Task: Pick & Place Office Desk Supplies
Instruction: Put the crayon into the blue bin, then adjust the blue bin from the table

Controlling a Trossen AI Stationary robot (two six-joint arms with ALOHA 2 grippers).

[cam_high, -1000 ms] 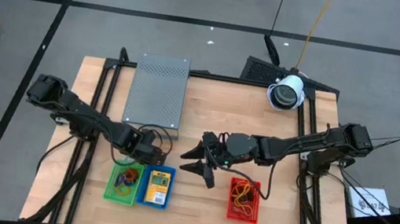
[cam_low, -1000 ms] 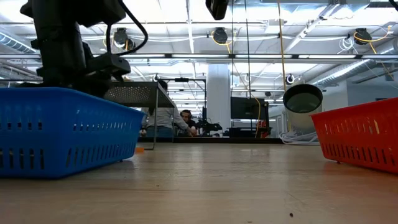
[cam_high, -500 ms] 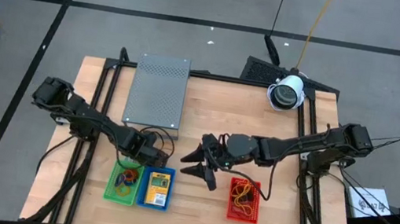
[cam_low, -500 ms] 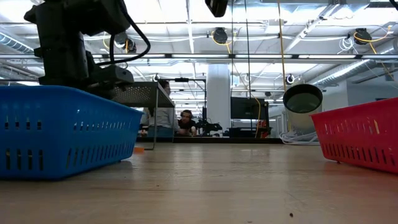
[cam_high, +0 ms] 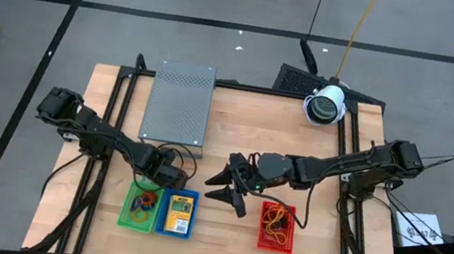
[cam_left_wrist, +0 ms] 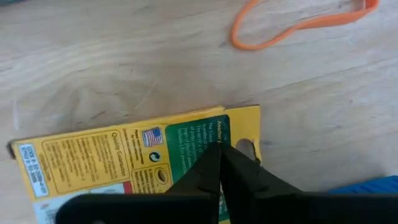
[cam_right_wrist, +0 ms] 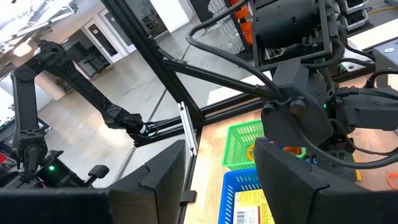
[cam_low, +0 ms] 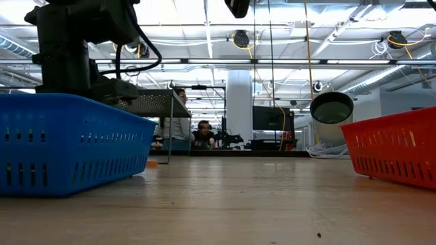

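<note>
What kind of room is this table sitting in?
Most likely a robotics lab or workshop. The wooden table stands on a taped concrete floor, long ceiling lights and hanging cables run overhead, and people sit at workstations with monitors behind.

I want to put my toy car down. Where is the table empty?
Bare wood lies between the grey box and the white lamp, and between the blue basket and red basket. It is crowded near the green basket, under the left gripper.
</note>
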